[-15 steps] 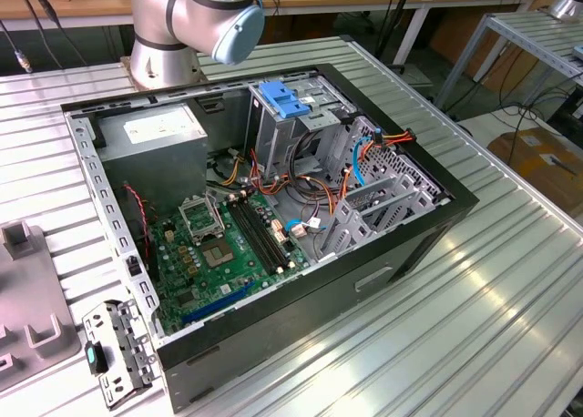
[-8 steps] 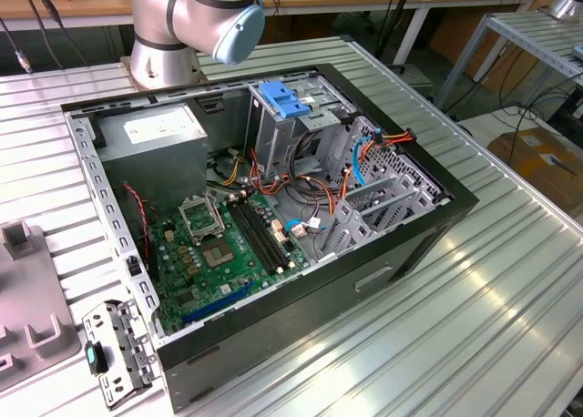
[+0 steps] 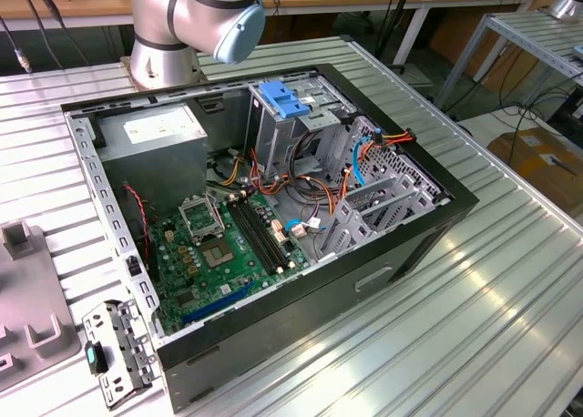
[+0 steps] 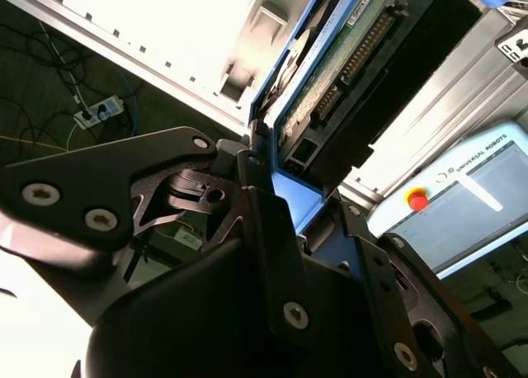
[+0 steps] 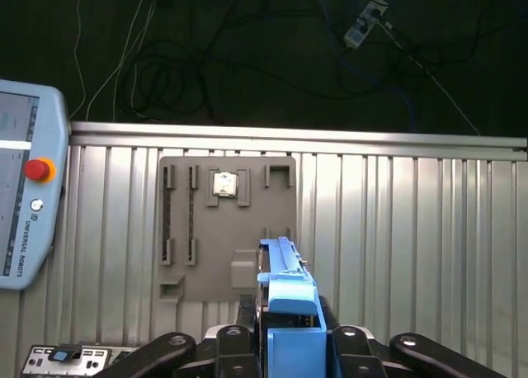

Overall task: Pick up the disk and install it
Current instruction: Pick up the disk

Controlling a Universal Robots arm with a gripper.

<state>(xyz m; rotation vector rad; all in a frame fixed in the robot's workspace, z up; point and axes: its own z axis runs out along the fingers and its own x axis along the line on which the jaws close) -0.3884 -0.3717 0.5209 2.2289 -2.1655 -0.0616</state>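
Pinched between the jaws of the gripper (image 5: pixel 287 335): the disk (image 5: pixel 285 271), long side sticking straight out ahead, grey tray (image 5: pixel 256 217) beyond it.

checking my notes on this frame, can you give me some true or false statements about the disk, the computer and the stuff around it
1. The gripper is shut on the disk. True.
2. The computer case is closed up. False: its side is open and the green circuit board inside shows.
3. A small square chip sits in the grey tray. True.
4. The round button on the control tablet is green. False: it is red.
5. The disk's end piece is yellow. False: it is blue.
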